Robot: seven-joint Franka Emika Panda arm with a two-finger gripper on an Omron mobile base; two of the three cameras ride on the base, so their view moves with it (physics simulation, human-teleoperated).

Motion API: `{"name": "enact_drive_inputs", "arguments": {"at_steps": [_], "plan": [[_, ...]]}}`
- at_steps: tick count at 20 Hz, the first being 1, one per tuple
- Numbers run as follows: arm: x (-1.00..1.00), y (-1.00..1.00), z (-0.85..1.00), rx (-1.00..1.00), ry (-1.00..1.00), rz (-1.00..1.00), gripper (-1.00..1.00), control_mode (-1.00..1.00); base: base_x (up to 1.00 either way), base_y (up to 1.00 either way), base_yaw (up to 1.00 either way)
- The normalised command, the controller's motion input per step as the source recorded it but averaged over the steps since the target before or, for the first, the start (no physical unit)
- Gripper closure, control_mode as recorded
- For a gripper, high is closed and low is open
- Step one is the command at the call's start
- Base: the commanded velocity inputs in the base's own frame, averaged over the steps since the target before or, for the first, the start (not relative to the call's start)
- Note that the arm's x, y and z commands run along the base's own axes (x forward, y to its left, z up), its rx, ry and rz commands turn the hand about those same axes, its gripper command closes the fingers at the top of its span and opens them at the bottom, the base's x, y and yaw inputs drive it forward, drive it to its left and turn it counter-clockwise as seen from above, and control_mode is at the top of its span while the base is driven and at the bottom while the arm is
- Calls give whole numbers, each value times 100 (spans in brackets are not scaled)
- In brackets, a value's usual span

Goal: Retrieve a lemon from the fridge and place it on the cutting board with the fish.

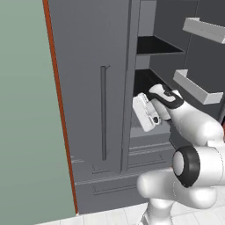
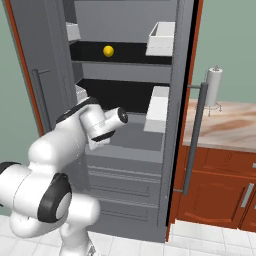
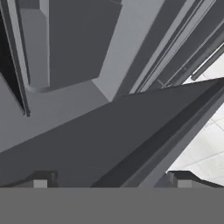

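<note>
The dark grey fridge [image 2: 125, 150] stands with its right door swung open and its left door [image 1: 88, 101] partly open. The small yellow lemon [image 2: 108, 50] rests on the upper black shelf, well above my hand. My gripper [image 3: 112, 180] is open with its finger tips wide apart and nothing between them. It looks down over the grey front of the lower fridge section. My hand [image 1: 146, 112] sits at the fridge opening, level with the lower shelf. The cutting board and the fish are out of view.
White door bins [image 2: 161, 37] [image 2: 157, 107] hang on the right door's inner side. The partly open left door has a long bar handle [image 1: 103, 114]. To the right are a marble counter [image 2: 225, 125] with a paper towel roll [image 2: 214, 87], wooden cabinets below, and white floor tiles [image 3: 205, 144].
</note>
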Motion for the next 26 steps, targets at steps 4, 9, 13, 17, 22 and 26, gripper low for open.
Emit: {"name": "enact_drive_inputs", "arguments": {"at_steps": [4, 9, 13, 17, 22, 26], "plan": [[-44, 11, -23, 0, 0, 0, -100, -100, 0, 0, 0], [-47, 30, -20, 0, 0, 0, -100, -100, 0, 0, 0], [-11, 34, -6, 0, 1, 0, -100, -100, 0, 0, 0], [-40, 57, -13, 0, 0, 0, -100, -100, 0, 0, 0], [-71, 81, -15, 0, 0, 0, -100, -100, 0, 0, 0], [-92, 95, -12, 0, 0, 0, -100, -100, 0, 0, 0]]}}
